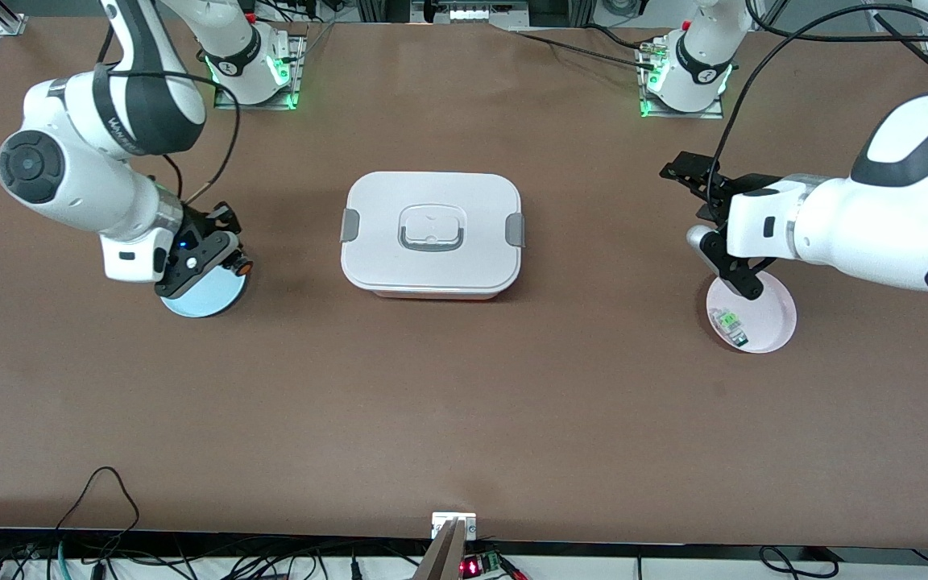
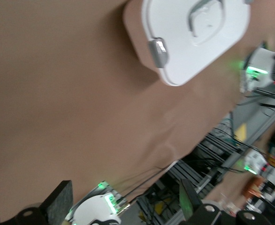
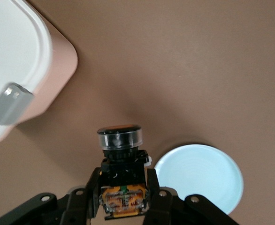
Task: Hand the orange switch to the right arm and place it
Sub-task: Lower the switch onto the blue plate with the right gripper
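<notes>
The orange switch (image 3: 122, 180) sits clamped in the right tool (image 3: 123, 199), cap end pointing out past the fingers (image 3: 91, 187), orange body between them. So the handover looks done; placing is what's left. The right tool hangs over the blue plate (image 1: 205, 296) at the right arm's end of the tabletop (image 1: 464, 419), prob. the drop spot, since the switch is poised well above its rim. The left tool (image 1: 722, 234) is spread wide w/ nothing in it, over the pink plate (image 1: 770, 322), waiting. A green-and-grey part (image 1: 730, 322) lies in that plate. The white lidded box (image 1: 432, 234) stands mid-tabletop between the plates, lid latched, not in play.
</notes>
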{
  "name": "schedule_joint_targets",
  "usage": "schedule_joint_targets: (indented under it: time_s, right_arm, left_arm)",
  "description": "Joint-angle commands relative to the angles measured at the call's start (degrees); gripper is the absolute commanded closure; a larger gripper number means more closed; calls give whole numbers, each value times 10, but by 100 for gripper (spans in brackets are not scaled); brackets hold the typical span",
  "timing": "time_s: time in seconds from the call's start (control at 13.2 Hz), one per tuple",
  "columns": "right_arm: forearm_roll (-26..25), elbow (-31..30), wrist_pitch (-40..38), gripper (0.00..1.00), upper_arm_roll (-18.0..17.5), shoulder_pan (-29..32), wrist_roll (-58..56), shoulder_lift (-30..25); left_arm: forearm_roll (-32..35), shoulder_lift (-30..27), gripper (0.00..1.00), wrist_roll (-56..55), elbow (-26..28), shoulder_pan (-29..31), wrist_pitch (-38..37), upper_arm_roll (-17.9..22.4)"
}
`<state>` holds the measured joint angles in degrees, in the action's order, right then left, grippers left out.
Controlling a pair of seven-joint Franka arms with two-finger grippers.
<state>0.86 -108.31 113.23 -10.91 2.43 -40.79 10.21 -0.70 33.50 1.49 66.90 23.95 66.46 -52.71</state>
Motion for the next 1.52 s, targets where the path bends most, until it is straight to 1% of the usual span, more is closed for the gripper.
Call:
schedule_joint_targets:
  time_s: [0.0,0.08,0.15,0.23,0.3,0.38,0.45,0.53,0.61,0.68,0.83,0.91,0.99,1.06,1.21,1.36,1.44]
  right_arm:
    - [-59,-13,48,65,-6,29,-113,8]
    - [-70,-15,52,65,-6,39,-158,10]
    - [-73,-18,52,65,-6,45,-196,11]
    - [-73,-27,53,65,-6,51,-232,14]
    - [-75,-34,54,65,-6,61,-260,16]
    - [-84,-43,56,65,-5,65,-283,17]
    - [-89,-57,63,65,-5,71,-300,17]
    - [-90,-71,77,65,-2,76,-321,17]
    - [-90,-82,93,65,4,78,-342,17]
    - [-91,-94,111,65,10,78,-360,17]
    - [-97,-115,149,65,15,78,-397,22]
    - [-99,-123,166,65,15,81,-411,24]
    - [-99,-126,176,65,15,86,-419,31]
    - [-99,-131,189,65,15,94,-425,42]
    - [-99,-148,223,65,15,100,-438,52]
    - [-98,-170,249,65,15,100,-439,52]
    - [-97,-177,256,65,15,100,-438,52]
  left_arm:
    - [57,-34,0,-17,-34,-43,-10,41]
    - [57,-62,0,-15,-27,-92,-4,122]
    - [52,-85,0,-11,-21,-136,-2,192]
    - [52,-115,0,-10,0,-178,15,254]
    - [52,-150,0,-11,37,-221,55,313]
    - [50,-183,0,-10,71,-249,90,365]
    - [52,-213,0,-10,105,-278,128,406]
    - [51,-236,0,-10,137,-298,159,442]
    - [50,-257,0,-11,169,-312,185,468]
    - [47,-276,0,-12,199,-316,208,488]
    - [10,-302,0,-13,248,-312,259,510]
    - [-5,-309,0,-18,256,-309,270,516]
    - [-5,-311,0,-21,258,-305,270,517]
    - [-9,-315,0,-26,264,-284,271,517]
    - [-4,-327,0,-28,277,-274,270,514]
    - [-2,-349,0,-26,317,-261,271,512]
    - [-2,-351,0,-26,322,-258,272,512]
